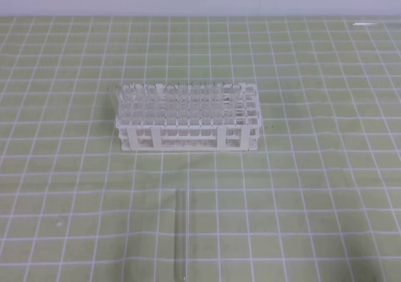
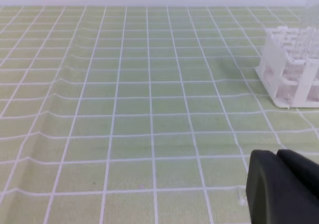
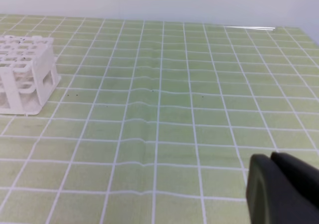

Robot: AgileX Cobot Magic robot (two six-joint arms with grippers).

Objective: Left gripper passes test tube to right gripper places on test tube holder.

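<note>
The test tube [image 1: 182, 235] lies flat on the green, white-gridded worktop [image 1: 313, 169], near its front edge, well apart from the white test tube holder [image 1: 188, 116] standing behind it. Each wrist view shows only a black corner of its claw, left claw [image 2: 284, 189] and right claw [image 3: 281, 191]; how far either is parted cannot be told. No writing is legible.

A white plastic lattice test tube holder [image 1: 188, 117] stands upright with several clear tubes in its holes. Well in front of it, a slender clear glass test tube [image 1: 183, 235] lies flat, pointing toward it.
</note>
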